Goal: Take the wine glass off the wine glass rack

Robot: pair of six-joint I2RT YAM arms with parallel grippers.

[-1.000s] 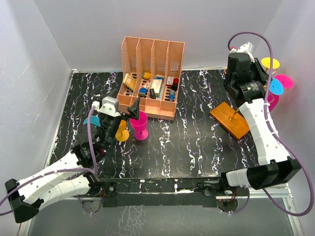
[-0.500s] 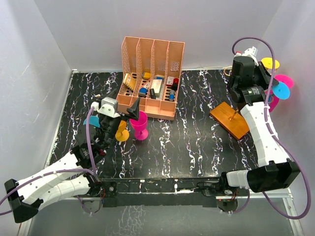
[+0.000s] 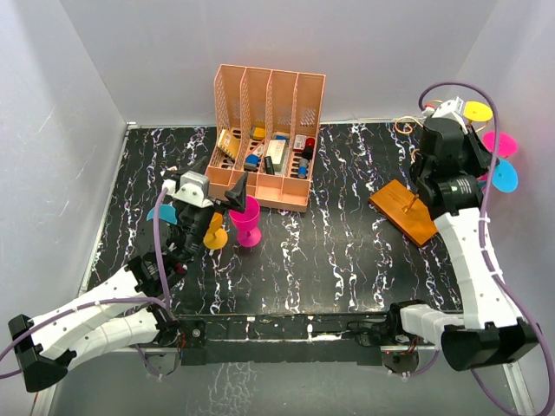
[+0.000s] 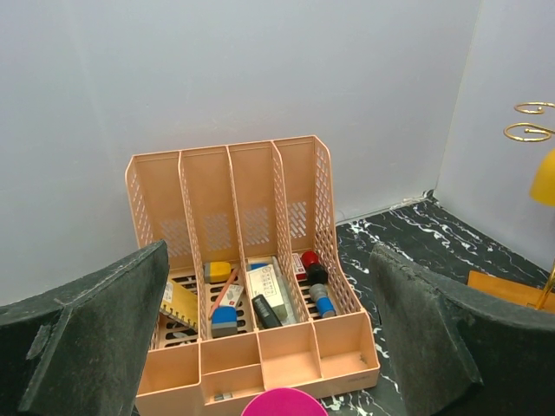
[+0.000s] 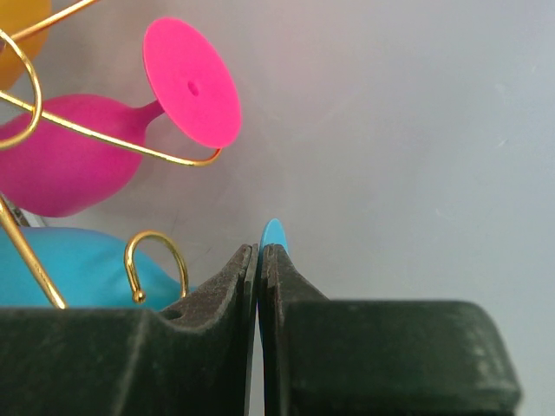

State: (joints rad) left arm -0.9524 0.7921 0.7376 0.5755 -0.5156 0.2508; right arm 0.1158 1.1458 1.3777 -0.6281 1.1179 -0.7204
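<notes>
Looking down from overhead, we have the wire rack (image 3: pixel 408 214) on its wooden base at the right of the table (image 3: pixel 347 260). The right arm is stretched over it towards three round glass feet, yellow, pink and blue, out by the right wall. Whether anything is gripped there, the overhead cannot tell us. The right wrist camera settles it: the right gripper (image 5: pixel 260 253) has its fingers pressed together on the thin edge of the blue wine glass (image 5: pixel 78 273) foot, and the blue bowl lies just beside a curled gold hook. Above it a pink glass (image 5: pixel 61 165) lies across a gold wire arm, stem roughly level.

Over to the left wrist camera, and the left gripper (image 4: pixel 269 251) has its fingers spread wide, facing the peach organizer (image 4: pixel 251 355) with small bits inside. The rim of a pink cup (image 4: pixel 284 403) peeks in at the bottom. Only the overhead shows that pink cup upright beside an orange cup (image 3: pixel 214 232), close to that gripper. Black marbled tabletop with white veins, plain pale grey walls all round.
</notes>
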